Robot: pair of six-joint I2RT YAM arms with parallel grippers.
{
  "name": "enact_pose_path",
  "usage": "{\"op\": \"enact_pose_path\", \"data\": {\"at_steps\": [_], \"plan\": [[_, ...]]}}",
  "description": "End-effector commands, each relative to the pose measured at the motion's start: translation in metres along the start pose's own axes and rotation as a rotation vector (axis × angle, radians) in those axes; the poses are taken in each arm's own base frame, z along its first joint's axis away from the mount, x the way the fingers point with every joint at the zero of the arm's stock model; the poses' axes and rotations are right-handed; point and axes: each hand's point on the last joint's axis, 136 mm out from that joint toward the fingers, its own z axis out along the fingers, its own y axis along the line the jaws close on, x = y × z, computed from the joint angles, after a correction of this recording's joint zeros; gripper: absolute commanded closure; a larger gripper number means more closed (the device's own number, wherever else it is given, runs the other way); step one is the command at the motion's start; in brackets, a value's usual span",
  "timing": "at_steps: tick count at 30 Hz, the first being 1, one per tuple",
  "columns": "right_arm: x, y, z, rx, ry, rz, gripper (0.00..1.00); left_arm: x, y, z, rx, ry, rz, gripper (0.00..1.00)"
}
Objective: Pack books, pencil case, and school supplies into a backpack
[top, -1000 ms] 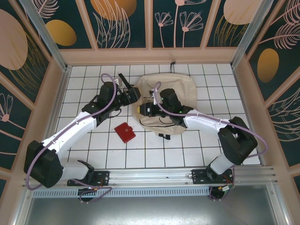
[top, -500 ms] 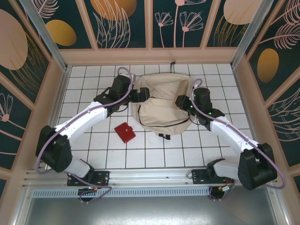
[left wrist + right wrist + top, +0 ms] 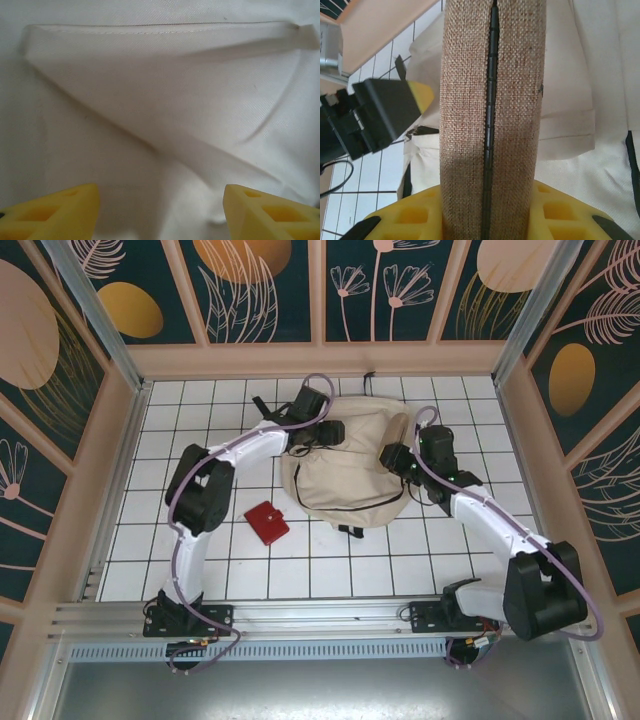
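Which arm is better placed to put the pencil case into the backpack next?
Right: its jaws are shut on the pencil case, over the backpack. The left jaws stand apart over plain backpack fabric, holding nothing.

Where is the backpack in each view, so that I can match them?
Top external: backpack at the centre of the picture.
Left wrist: its cream fabric, seam near the top, beyond the left tool.
Right wrist: cream fabric behind the pencil case.
Shared landmark: the left tool, over the backpack's far left part from above, its yellow tip at the right wrist view's left.
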Motion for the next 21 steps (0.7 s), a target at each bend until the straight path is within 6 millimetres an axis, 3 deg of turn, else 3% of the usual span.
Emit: {"op": "enact_pose_path", "data": {"at_steps": [1, 7, 15, 18, 21], "plan": [[-0.009, 0.013, 0.001, -0.056, -0.004, 0.017, 0.81, 0.01, -0.002, 0.012, 0.011, 0.073, 0.044, 0.3], [0.002, 0.002, 0.001, -0.015, 0.028, 0.068, 0.81, 0.058, 0.019, 0.022, -0.016, 0.193, 0.021, 0.26], [0.009, -0.002, -0.008, 0.004, 0.037, 0.049, 0.79, 0.125, 0.035, -0.005, 0.013, 0.283, -0.14, 0.24], [0.012, -0.005, -0.008, 0.012, 0.046, 0.045, 0.79, 0.134, 0.029, -0.016, 0.062, 0.272, -0.19, 0.24], [0.015, -0.003, -0.008, -0.001, 0.057, 0.045, 0.79, 0.124, 0.018, -0.03, 0.089, 0.238, -0.197, 0.24]]}}
